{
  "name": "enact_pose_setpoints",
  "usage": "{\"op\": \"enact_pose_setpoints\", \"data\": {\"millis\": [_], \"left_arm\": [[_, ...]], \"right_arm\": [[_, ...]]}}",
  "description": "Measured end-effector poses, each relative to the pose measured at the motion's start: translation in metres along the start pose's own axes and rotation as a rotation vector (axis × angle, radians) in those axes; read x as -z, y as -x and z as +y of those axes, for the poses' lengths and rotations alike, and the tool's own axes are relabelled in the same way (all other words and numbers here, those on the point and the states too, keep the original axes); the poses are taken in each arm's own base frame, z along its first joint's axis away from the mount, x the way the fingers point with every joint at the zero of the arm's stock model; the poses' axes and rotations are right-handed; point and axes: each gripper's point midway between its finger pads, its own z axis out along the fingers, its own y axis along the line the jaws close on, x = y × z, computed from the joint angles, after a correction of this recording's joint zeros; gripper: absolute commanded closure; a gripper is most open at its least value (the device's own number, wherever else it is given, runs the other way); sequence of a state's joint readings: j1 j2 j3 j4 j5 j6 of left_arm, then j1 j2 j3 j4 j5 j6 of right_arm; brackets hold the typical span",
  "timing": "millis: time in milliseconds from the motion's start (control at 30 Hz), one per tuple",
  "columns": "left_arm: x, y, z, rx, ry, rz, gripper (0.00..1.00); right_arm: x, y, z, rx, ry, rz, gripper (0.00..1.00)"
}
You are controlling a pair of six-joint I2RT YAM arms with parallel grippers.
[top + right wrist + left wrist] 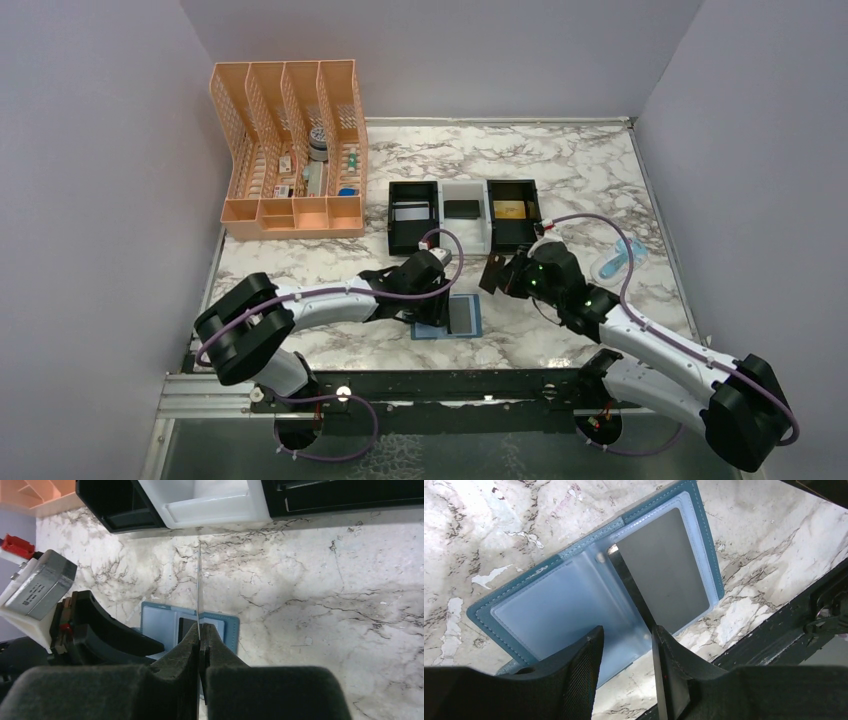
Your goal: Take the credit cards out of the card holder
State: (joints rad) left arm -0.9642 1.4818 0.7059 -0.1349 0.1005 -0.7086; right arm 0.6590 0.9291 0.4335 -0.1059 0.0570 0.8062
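Right gripper [200,636] clamped on card [198,580], edge-on; left gripper [624,637] jaws apart, directly over open card holder [539,600].

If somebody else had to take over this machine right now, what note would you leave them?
Left gripper: open, above the unfolded card holder.
Right gripper: shut on a dark card, held off the table.
Done: silver card, black card and gold card lie in the tray, one per compartment.
To do: put down the dark card, then pull out the grey card in the holder's pocket.
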Motion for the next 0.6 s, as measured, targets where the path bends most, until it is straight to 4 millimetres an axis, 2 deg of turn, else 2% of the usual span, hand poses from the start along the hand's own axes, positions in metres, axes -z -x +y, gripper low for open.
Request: {"op": "enact_pose_setpoints", "data": {"millis": [167, 367, 467, 600], "left_arm": [[0.001, 0.001, 0.002, -0.002, 0.012, -0.009, 0.53], [0.009, 0.007, 0.001, -0.037, 0.011, -0.034, 0.30], [0.020, 0.014, 0.002, -0.069, 0.022, -0.069, 0.19], [0.039, 0.032, 0.006, -0.101, 0.073, -0.115, 0.11]], "right_arm": [[-0.001, -0.001, -0.006, 0.035, -0.024, 0.002, 0.99], [0.000, 0.011, -0.004, 0.146, -0.015, -0.036, 0.99], [0.005, 0.023, 0.000, 0.218, 0.005, -0.082, 0.99], [0.010, 0.047, 0.002, 0.294, -0.032, -0.145, 0.99]]}}
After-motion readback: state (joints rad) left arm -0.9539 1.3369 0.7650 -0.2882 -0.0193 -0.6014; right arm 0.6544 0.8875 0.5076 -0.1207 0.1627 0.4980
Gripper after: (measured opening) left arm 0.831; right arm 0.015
